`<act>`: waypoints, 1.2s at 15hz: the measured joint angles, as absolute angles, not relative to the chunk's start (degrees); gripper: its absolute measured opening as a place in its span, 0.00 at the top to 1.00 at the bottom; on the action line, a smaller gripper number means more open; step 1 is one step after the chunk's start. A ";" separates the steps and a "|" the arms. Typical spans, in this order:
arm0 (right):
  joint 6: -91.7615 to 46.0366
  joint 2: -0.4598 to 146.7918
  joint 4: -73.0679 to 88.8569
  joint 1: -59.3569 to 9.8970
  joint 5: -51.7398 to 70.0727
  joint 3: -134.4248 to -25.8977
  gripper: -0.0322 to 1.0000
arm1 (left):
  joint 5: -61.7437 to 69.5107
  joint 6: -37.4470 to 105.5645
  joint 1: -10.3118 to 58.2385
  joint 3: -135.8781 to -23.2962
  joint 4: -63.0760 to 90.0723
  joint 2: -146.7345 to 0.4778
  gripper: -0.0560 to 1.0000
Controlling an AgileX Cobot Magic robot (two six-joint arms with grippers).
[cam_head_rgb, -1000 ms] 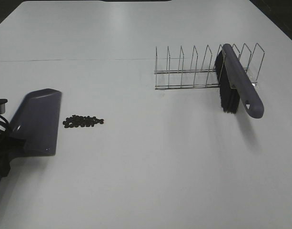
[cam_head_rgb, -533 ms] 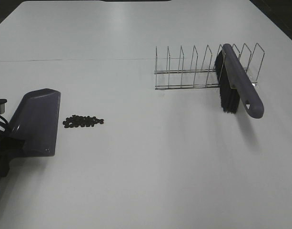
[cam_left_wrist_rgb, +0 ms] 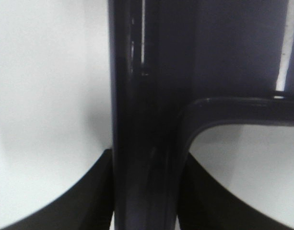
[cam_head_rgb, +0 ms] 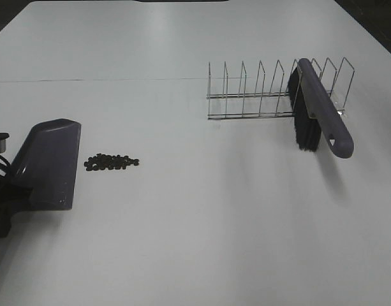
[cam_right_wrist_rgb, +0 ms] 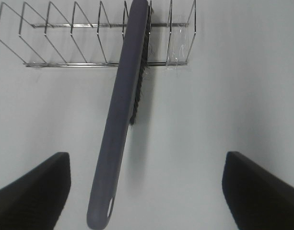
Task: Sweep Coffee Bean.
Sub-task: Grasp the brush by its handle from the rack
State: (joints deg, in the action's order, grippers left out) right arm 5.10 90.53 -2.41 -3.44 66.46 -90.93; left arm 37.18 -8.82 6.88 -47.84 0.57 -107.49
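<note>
The coffee bean cluster lies on the white table, just right of the open lip of a purple dustpan. At the left edge my left gripper is shut on the dustpan's handle, which fills the left wrist view. A purple brush with black bristles leans in the wire rack at the right. My right gripper is open above the brush handle, one finger on each side, not touching it. It is out of the high view.
The wire rack has several upright dividers and stands at the back right. A thin seam line crosses the table behind the dustpan.
The dustpan has stayed almost in place with my left gripper. The beans, the brush and the rack have not moved.
</note>
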 joint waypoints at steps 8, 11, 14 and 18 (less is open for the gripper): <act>1.38 115.57 -1.32 -3.44 61.31 -97.92 0.24 | 37.41 -8.82 6.88 -47.90 0.57 -107.49 0.63; -2.46 119.29 3.72 -3.44 55.75 -97.92 0.24 | 37.41 -8.82 6.88 -47.90 0.63 -107.49 0.63; -2.98 122.21 4.30 -3.44 53.97 -97.98 0.24 | 37.47 -8.82 6.88 -47.90 0.63 -107.49 0.63; -3.50 126.22 4.30 -3.44 51.22 -97.98 0.28 | 37.47 -8.82 6.88 -47.90 0.63 -107.49 0.63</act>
State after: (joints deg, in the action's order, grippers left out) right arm -3.50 126.22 4.30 -3.44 51.22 -97.98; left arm 37.47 -8.82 6.88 -47.90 0.63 -107.49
